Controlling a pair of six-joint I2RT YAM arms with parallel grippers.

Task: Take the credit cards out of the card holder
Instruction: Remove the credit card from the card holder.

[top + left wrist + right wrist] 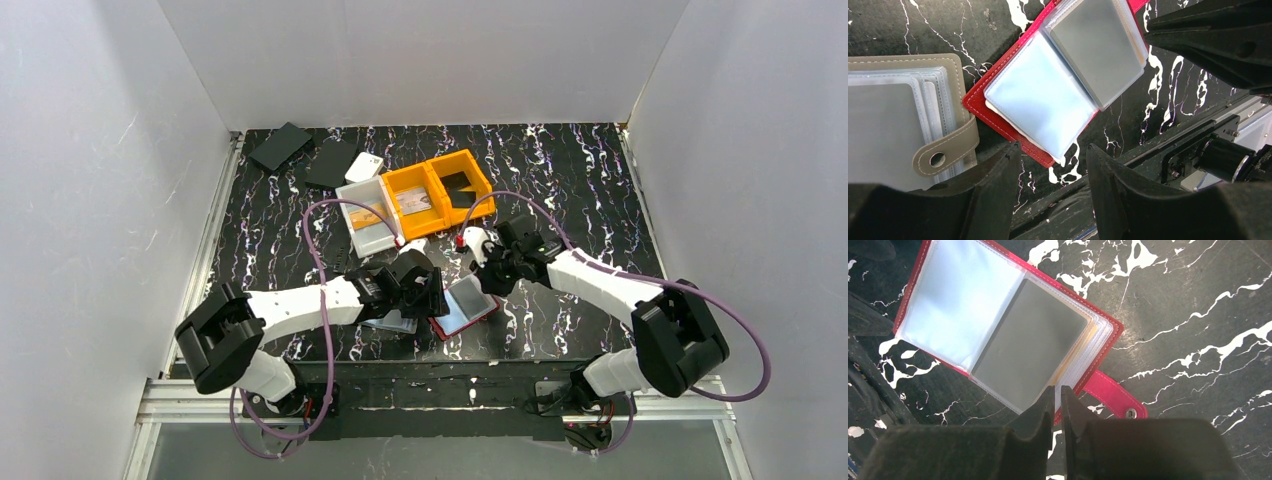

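Left arm (300, 308) and right arm (600, 278) are seen overhead, bent over the open red leather card holder (465, 308). Left wrist: the left gripper (1053, 147) is held apart, empty, at its corner. Right wrist: the right gripper (1057, 389) is nearly closed at a sleeved grey card (1030, 357) — whether it is gripped cannot be told, and nothing is extracted.

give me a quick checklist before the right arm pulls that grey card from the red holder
1. Red card holder open, sleeves exposed: ok.
2. Grey card showing in its sleeve: ok.
3. Right gripper at the sleeve edge, jaws nearly together: ok.
4. Card pinched: cannot tell.
5. Left gripper bracing the holder: not ok, jaws open at its corner.
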